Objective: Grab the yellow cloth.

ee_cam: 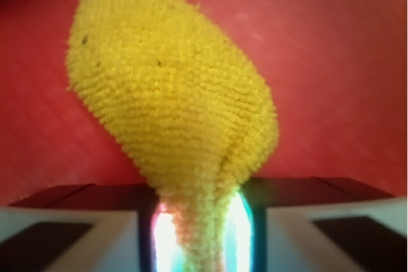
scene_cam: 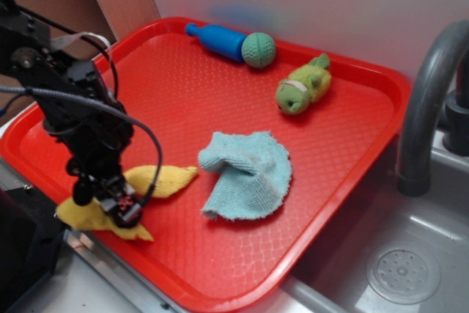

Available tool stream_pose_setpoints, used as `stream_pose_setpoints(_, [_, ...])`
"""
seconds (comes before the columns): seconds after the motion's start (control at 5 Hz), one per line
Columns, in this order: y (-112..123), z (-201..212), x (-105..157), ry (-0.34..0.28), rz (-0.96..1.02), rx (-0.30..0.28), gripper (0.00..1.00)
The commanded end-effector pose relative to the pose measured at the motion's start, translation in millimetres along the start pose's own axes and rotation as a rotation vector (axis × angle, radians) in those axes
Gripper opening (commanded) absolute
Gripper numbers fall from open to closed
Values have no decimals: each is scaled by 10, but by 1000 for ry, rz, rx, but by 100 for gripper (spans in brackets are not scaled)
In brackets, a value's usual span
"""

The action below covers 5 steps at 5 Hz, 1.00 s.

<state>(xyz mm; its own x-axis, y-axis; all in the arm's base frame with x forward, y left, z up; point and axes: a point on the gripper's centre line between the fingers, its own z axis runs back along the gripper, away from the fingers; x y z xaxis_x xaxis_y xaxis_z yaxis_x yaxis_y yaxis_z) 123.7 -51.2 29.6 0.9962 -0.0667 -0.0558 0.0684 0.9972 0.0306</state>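
The yellow cloth (scene_cam: 155, 179) is a bright yellow terry washcloth at the front left of the red tray (scene_cam: 176, 100). Part of it trails over the tray's front-left rim. My gripper (scene_cam: 110, 197) is low over the cloth's middle, and its black arm hides that part. In the wrist view the yellow cloth (ee_cam: 172, 106) bunches into a narrow fold that runs between my two fingers, and my gripper (ee_cam: 199, 234) is closing on that fold. The rest of the cloth fans out ahead over the red tray (ee_cam: 344, 62).
A light blue terry cloth (scene_cam: 245, 174) lies crumpled mid-tray. A blue bottle toy (scene_cam: 220, 39) with a green ball (scene_cam: 258, 49) and a green plush toy (scene_cam: 302, 86) sit at the back. A grey faucet (scene_cam: 425, 100) and sink (scene_cam: 381, 254) stand to the right.
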Motion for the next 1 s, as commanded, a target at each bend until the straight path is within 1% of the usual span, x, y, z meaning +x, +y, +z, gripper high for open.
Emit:
stream_pose_setpoints(0.0, [914,988,223,-120,343,-63,0])
stream_pose_setpoints(0.2, [937,1513,316,-115,377,-6,0])
stream_pose_setpoints(0.4, [811,2025,365,-153,313,10,0])
stream_pose_setpoints(0.6, [709,2527,324,-174,280,7,0])
stream_pose_setpoints(0.8, [706,2503,319,-171,263,-17,0])
